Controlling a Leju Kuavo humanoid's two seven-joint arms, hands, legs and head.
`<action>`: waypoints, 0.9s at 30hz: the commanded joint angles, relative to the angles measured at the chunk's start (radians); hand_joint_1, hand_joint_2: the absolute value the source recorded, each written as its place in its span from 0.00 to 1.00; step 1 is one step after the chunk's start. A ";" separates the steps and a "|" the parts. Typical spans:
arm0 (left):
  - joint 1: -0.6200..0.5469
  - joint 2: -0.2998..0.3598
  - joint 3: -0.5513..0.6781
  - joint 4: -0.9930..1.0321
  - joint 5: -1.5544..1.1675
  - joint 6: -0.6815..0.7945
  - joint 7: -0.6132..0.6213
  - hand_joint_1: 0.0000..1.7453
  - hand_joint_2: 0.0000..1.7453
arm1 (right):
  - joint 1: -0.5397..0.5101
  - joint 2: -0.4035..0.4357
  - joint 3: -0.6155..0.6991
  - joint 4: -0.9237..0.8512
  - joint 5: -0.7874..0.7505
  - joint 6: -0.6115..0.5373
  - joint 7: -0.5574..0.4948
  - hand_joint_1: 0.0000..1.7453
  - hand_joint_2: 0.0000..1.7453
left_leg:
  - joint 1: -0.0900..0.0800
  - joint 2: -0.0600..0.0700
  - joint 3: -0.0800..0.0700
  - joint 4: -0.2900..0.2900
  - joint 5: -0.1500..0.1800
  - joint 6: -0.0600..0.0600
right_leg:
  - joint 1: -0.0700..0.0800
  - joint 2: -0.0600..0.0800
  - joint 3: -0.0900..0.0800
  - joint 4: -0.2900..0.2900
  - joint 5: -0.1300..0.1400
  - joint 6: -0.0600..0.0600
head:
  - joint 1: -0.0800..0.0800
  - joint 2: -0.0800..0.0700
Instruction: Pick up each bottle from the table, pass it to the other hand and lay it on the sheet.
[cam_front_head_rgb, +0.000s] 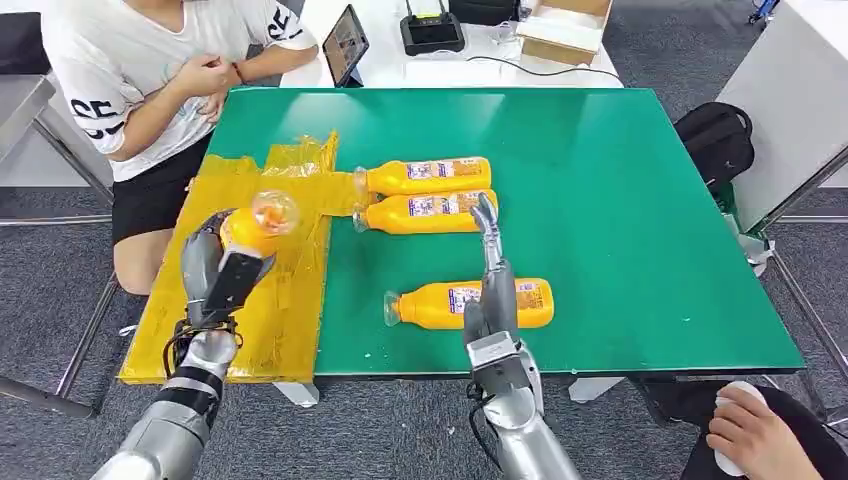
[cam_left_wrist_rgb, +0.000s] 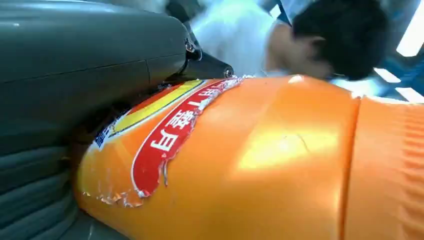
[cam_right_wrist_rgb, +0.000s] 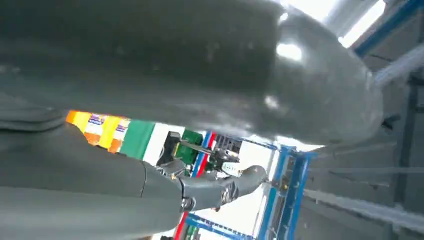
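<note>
Held bottle (cam_front_head_rgb: 262, 222): orange, gripped by our left hand (cam_front_head_rgb: 215, 272), raised over the yellow sheet (cam_front_head_rgb: 250, 300) near the bench's left edge, clear cap end tipped toward the camera. In the left wrist view the label and orange body sit tight against the hand. We judge the pass to this hand done; laying down is what remains for this one.

Right hand (cam_front_head_rgb: 490, 270): holds nothing, fingers stretched forward and apart, above the near bottle (cam_front_head_rgb: 468, 303). We cannot tell whether it touches that bottle.

Bottles on the green bench (cam_front_head_rgb: 620, 200):
- near bottle, lying on its side toward the front edge, cap pointing left;
- two more (cam_front_head_rgb: 425, 176), (cam_front_head_rgb: 425, 211) lying side by side mid-bench, caps just at the sheet's right edge, bodies on the green.

No bottle lies fully on the sheet as far as we see. Our count: one in transfer, three left to pick, pass and lay.

Around: a seated person (cam_front_head_rgb: 150, 70) beyond the far-left corner; another person's hand (cam_front_head_rgb: 755, 435) off the near-right corner; a tablet (cam_front_head_rgb: 345, 42) on the white table behind.
</note>
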 joint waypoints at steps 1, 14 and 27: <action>-0.136 0.116 -0.005 0.304 -0.671 0.044 0.220 1.00 1.00 | -0.043 -0.003 -0.057 -0.029 -0.065 -0.029 -0.003 0.00 0.00 | 0.001 0.004 0.005 0.000 -0.001 0.001 | 0.002 0.002 0.004 0.000 0.000 -0.004 | 0.000 0.000; -0.235 0.145 -0.033 0.425 -0.694 -0.138 0.198 1.00 1.00 | -0.052 0.002 -0.066 -0.029 -0.080 -0.021 0.001 0.00 0.00 | 0.001 0.001 0.003 0.000 -0.001 0.001 | 0.002 0.000 0.003 0.001 -0.001 -0.003 | 0.000 0.000; -0.235 0.145 -0.033 0.425 -0.694 -0.138 0.198 1.00 1.00 | -0.052 0.002 -0.066 -0.029 -0.080 -0.021 0.001 0.00 0.00 | 0.001 0.001 0.002 0.000 0.000 0.000 | 0.002 0.000 0.002 0.000 0.000 -0.002 | 0.000 0.000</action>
